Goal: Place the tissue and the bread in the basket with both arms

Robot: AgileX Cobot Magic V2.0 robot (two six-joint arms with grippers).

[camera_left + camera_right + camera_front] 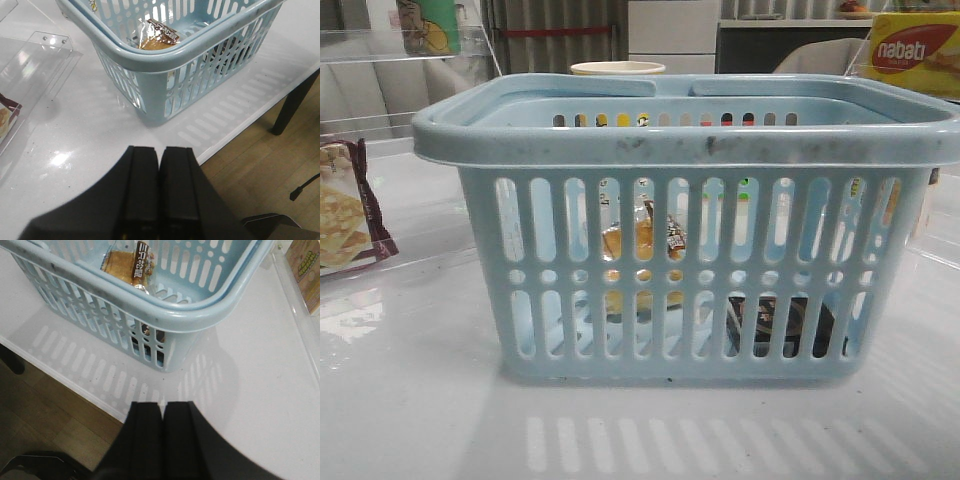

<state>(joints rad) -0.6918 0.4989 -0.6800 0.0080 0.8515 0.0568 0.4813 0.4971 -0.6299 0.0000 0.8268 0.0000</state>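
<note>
White table (410, 400), basket (690, 140) slats half-hiding bread (642, 240) and tissue (780, 325); both tools together, empty.

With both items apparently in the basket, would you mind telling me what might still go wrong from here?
1. The basket stands near the table's front edge; a nudge from a retreating arm might push it off.
2. The bread leans against the basket's wall rather than lying flat, so it may slump if the basket is jostled.
3. The tissue is only glimpsed through the slots, so its resting position is hard to confirm. Both the left claw and right claw are shut and empty.
</note>
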